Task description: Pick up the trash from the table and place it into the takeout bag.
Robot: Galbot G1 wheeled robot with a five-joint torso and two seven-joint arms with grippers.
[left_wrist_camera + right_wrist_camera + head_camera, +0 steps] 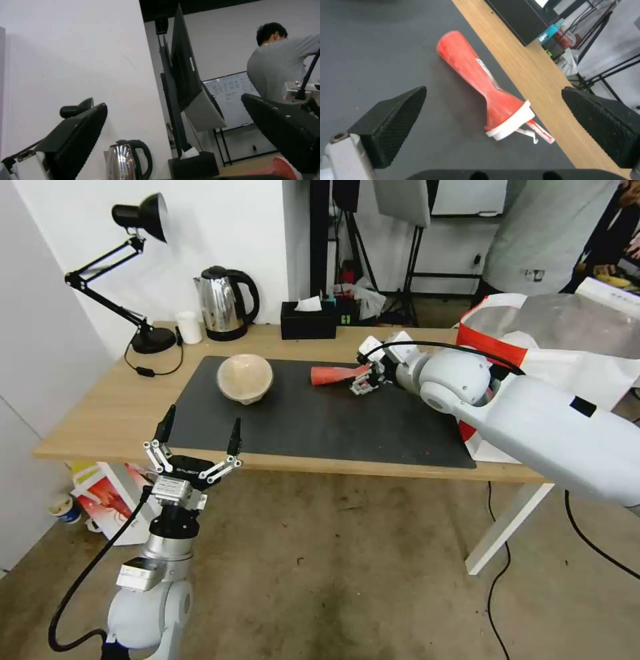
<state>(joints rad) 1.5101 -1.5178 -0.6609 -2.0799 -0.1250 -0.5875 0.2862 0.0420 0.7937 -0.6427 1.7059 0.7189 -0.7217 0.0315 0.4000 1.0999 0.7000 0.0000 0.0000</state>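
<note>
**Red cup lying on the mat, right hand above it**

The right hand (493, 110), fingers apart, hovers over the toppled red cup (335, 375) on the surface's (107, 407) mat (320, 427). Nearby sit the beige bowl (245, 378), tissue box (307, 321) and takeout bag (560, 327). The left hand (200, 437) waits spread at the front edge. The right wrist view reveals the cup's crushed waist.

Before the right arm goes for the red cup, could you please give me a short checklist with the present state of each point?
1. Right gripper open: ok, fingers spread wide.
2. Red cup between the fingers: ok, though not touched yet.
3. Cup upright: not ok, it lies on its side on the dark mat, dented at the middle.
4. White lid on the cup: ok.
5. Takeout bag open: ok, mouth open at the table's right end.
6. Left gripper out of the way: ok, open at the near table edge.
</note>
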